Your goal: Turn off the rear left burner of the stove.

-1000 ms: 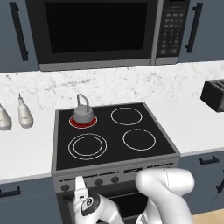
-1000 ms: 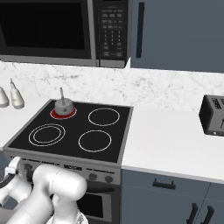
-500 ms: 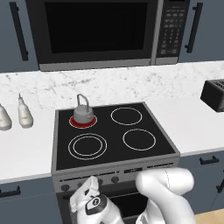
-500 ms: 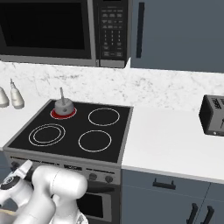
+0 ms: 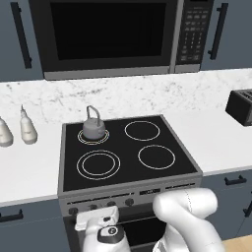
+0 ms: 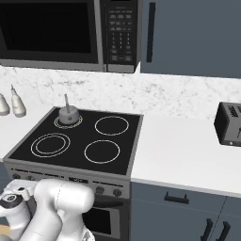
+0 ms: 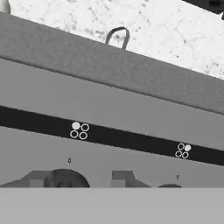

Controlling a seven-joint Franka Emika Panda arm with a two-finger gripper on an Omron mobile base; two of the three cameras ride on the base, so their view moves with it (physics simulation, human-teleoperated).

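Four ring marks are showing on the stove (image 5: 129, 162); we are seeing the rear left burner (image 5: 93, 137), thin white, under the grey kettle (image 5: 94, 127). Our gripper (image 7: 78, 181) is facing the steel knob panel (image 7: 109, 109), finger spread untellable.

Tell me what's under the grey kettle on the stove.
The kettle sits on the rear left burner, whose thin pale ring shows around its base, not red. The burner's centre is covered.

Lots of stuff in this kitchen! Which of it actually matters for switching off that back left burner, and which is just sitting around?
Part of the job:
- stove
- rear left burner, its ring thin and white
- knob row on the front panel
- robot's hand, at the knobs

Just lying about:
- kettle on that burner
- microwave
- toaster
- two bottles
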